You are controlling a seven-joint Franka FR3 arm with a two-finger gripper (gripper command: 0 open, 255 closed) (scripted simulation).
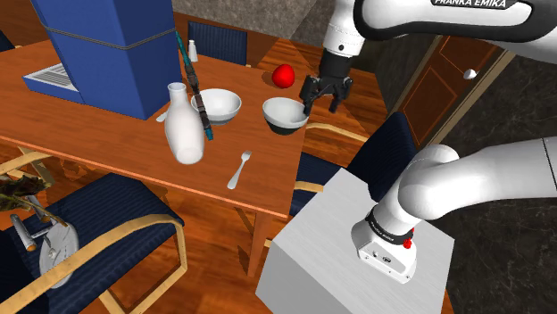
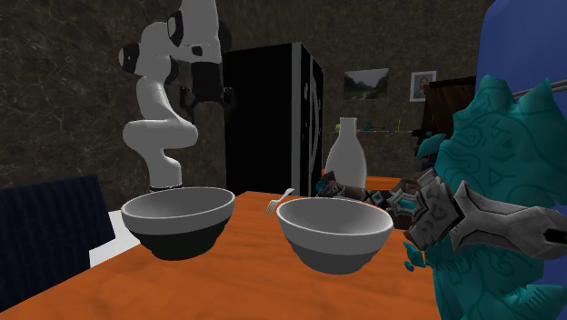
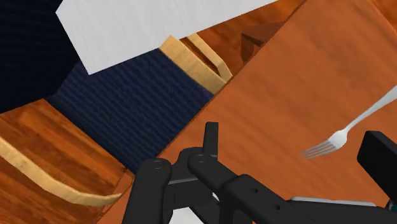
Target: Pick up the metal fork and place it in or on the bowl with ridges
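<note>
1. Well, in the shoulder view you have the gripper [image 1: 325, 100] hanging in the air at 2 o'clock from the dark-bottomed bowl [image 1: 286, 116], its fingers spread with nothing between them. The fork [image 1: 238, 169] lies flat on the wooden table [image 1: 107, 134]. It is at 7 o'clock from that bowl and 5 o'clock from the white bowl [image 1: 216, 104], and it touches neither. A white vase [image 1: 185, 125] stands at 10 o'clock from the fork. A red ball [image 1: 284, 76] sits at 12 o'clock from the dark-bottomed bowl, and a big blue box [image 1: 112, 53] at 10 o'clock from the vase. You cannot make out ridges on either bowl here.

2. In the second exterior view the two bowls sit near you. The dark-bottomed bowl [image 2: 177, 223] has the white bowl [image 2: 334, 236] at its 3 o'clock, with a gap between them. The fork [image 2: 280, 200] shows behind that gap, at 10 o'clock from the white bowl. The vase [image 2: 345, 155] rises at 12 o'clock from the white bowl, and a teal spiked figure [image 2: 495, 182] stands at its 3 o'clock. The gripper [image 2: 207, 91] hangs high at 12 o'clock above the dark-bottomed bowl.

3. In the wrist view the fingers [image 3: 210, 137] stand well apart and clasp nothing. The fork [image 3: 347, 133] lies on the table [image 3: 286, 76] just beside one finger, untouched, with its tines pointing toward the space between the fingers. Past the table's edge you see a dark-blue chair seat [image 3: 127, 108] and the white stand [image 3: 146, 25].
</note>
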